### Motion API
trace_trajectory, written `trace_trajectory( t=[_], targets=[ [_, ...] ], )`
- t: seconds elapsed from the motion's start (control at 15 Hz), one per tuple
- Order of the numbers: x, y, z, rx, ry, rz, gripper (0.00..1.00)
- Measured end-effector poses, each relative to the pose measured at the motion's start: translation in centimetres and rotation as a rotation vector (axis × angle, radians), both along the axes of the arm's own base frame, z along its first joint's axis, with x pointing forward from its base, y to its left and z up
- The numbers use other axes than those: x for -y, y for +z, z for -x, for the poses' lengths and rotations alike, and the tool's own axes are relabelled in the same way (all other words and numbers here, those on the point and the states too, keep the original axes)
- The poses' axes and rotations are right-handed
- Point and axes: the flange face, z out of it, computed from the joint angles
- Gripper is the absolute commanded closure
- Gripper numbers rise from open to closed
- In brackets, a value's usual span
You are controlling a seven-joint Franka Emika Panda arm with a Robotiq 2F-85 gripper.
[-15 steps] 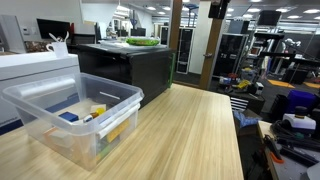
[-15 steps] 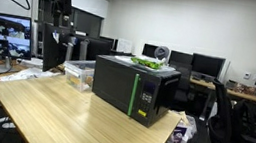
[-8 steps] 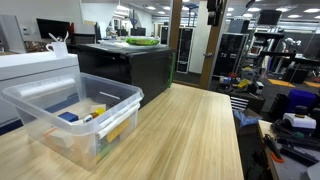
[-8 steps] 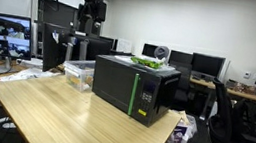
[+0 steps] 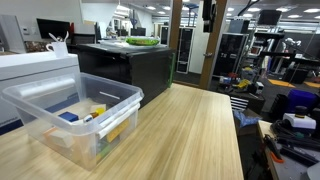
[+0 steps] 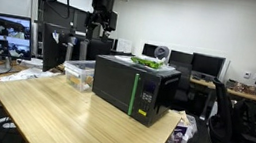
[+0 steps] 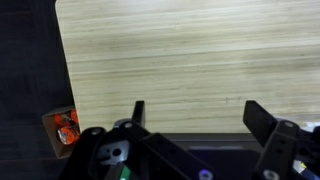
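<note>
Now the Robotiq gripper [image 6: 101, 22] hangs high over the table in front of the black oven-like box with a green stripe [image 6: 131, 87], well clear of its top and touching nothing

Diff vs earlier: 1 s ago the gripper was well off the box on the bin side, 0.5 s ago about halfway in, and now it is above the table in front of the box. In an exterior view it only shows at the top border [image 5: 207, 10], slid slightly sideways from before

Pincer: wrist view shows both fingers [image 7: 138, 112] spread wide with nothing between them. Below them is the light wooden table [image 7: 180, 60]

Box sits on that table and has not moved across the frames [image 5: 125, 65]. Flat green dish [image 6: 147, 62] lies on top of the box, same spot as before. Clear plastic bin [image 5: 75, 115] stands on the table just beside the box, with blue and yellow items inside, unchanged

Small carton with orange things [image 7: 65, 128] sits past the table edge. Its distance from the box can't be judged
</note>
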Motion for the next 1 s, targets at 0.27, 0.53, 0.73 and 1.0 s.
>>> trace_trajectory(
  t=[0.27,0.53,0.73,1.0],
  targets=[
    [4.9,-1.2,-3.1,0.103,0.085,0.057,0.0],
    [8.3,-4.3,-8.2,0.232,0.092,0.164,0.0],
    [8.6,-4.6,-9.0,0.233,0.094,0.172,0.0],
    [9.2,-7.3,-9.4,0.156,0.228,0.075,0.0]
  ],
)
